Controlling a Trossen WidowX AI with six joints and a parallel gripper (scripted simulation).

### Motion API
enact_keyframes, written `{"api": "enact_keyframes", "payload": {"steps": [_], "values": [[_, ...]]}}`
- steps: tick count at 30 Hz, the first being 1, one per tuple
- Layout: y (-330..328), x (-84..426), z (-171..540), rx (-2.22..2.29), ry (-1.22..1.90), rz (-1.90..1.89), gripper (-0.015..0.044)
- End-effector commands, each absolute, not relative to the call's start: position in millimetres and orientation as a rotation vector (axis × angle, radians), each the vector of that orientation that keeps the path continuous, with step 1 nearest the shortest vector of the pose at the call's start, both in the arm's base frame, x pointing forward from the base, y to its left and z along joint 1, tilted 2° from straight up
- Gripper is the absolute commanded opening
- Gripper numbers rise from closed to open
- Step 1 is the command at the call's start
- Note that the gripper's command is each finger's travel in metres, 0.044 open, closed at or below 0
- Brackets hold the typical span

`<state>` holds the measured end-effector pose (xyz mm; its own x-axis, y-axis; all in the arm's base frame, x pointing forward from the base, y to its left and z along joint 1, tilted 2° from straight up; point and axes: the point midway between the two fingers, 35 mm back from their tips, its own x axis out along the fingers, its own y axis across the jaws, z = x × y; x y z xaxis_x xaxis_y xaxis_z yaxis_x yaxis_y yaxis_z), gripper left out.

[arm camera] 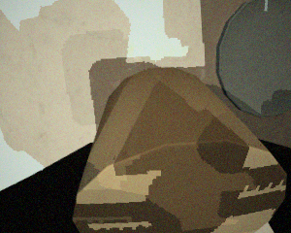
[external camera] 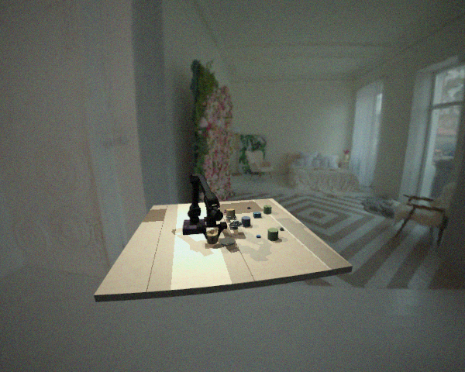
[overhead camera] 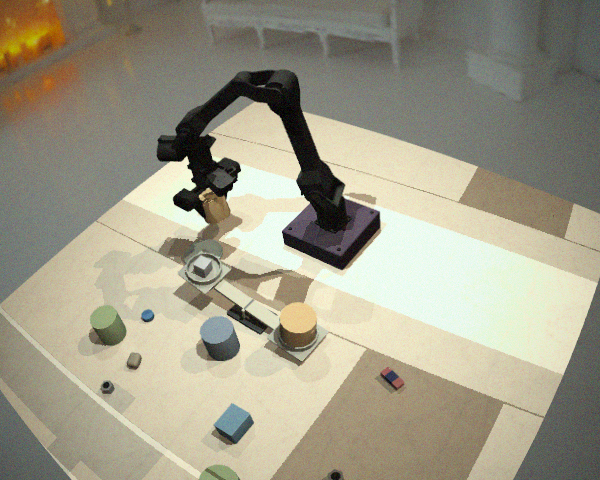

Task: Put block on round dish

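My gripper (overhead camera: pixel 209 198) (external camera: pixel 212 234) (arm camera: pixel 165 146) is shut on an orange-tan cup (overhead camera: pixel 216 209) (external camera: pixel 212 239) (arm camera: pixel 184 165). The cup is beside the round grey dish (overhead camera: pixel 211 248) (external camera: pixel 227 242) (arm camera: pixel 259 53), not above it. I cannot tell whether its rim touches the table. The pale block (overhead camera: pixel 202 266) lies uncovered in the balance's left pan in the top view, next to the dish. The other orange cup (overhead camera: pixel 297 324) (external camera: pixel 230 212) stands upright on the far end of the balance (overhead camera: pixel 263 313).
A blue-grey cylinder (overhead camera: pixel 220 338) (external camera: pixel 246 221) stands near the balance. A green cylinder (overhead camera: pixel 108 325) (external camera: pixel 273 234), a small blue disc (overhead camera: pixel 147 315), a brown pebble (overhead camera: pixel 134 360), a nut (overhead camera: pixel 107 386), a blue box (overhead camera: pixel 233 423) and a red-blue bar (overhead camera: pixel 392 378) lie farther out.
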<state>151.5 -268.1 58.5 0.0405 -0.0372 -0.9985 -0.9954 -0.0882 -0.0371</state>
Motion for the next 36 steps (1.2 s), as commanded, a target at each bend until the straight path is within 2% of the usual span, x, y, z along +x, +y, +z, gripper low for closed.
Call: {"api": "enact_keyframes", "payload": {"steps": [1, 16, 32, 33, 36], "values": [[-268.0, 152.2, 45.6, -1.326, 1.161, 1.227, 0.0000], [-268.6, 153.0, 25.5, -1.326, 1.161, 1.227, 0.0000], [-268.0, 151.8, 29.8, -1.317, 1.164, 1.230, 0.0420], [-268.2, 151.9, 34.8, -1.318, 1.164, 1.230, 0.0440], [-268.0, 151.5, 66.2, -1.324, 1.162, 1.228, 0.0440]]}}
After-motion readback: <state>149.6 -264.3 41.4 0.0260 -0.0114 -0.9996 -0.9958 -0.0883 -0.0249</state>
